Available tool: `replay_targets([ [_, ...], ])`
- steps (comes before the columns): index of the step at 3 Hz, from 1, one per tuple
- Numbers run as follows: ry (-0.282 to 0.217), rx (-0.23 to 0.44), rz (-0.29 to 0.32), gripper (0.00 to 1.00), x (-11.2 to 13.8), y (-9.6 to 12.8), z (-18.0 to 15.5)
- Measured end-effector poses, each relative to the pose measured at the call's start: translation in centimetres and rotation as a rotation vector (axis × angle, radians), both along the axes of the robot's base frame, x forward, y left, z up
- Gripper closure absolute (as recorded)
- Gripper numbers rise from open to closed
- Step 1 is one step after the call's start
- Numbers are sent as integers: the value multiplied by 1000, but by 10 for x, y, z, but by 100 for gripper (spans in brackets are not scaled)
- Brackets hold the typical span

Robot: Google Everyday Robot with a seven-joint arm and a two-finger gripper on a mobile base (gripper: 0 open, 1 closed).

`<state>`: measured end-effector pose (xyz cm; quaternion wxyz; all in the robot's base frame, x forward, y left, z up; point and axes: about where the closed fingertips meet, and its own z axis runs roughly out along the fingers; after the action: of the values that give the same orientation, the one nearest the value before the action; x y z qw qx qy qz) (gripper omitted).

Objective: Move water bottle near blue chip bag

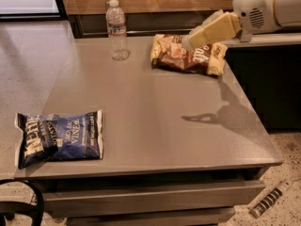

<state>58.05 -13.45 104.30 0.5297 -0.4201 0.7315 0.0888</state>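
Water bottle (117, 32): upright in the upper left-centre of the frame, at the far edge of the grey table (155, 107). Clear ribbed body, white cap on, thin label band. Fill level cannot be read. Blue chip bag (60, 138): flat in the lower left of the frame, on the table's near left corner, white lettering up. Its left end reaches the table's left edge and its lower side lies close to the front edge. It looks closed and puffed. Bottle and blue bag are well apart, at opposite ends of the table's left side. Brown and cream chip bag (181, 55): flat in the upper right-centre, near the far edge, to the right of the bottle with a gap between them. Gripper (188, 42): cream-coloured, upper right of the frame, angled down and left, its tip over the brown bag's upper part. It is not in contact with the bag; whether the pincer is apart or together cannot be told. It holds nothing that can be seen. White arm housing (263, 6) at the upper right corner. Arm shadow (221, 117) falls on the right half of the tabletop. Bare tabletop runs across the middle of the frame between the bottle, the brown bag and the blue bag. The right and front edges of the table drop to speckled floor (287, 149). Drawer front (150, 197) below the front edge.
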Motion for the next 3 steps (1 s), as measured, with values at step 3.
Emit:
replay_targets([
  [3, -14, 29, -2, 0, 25, 19, -2],
])
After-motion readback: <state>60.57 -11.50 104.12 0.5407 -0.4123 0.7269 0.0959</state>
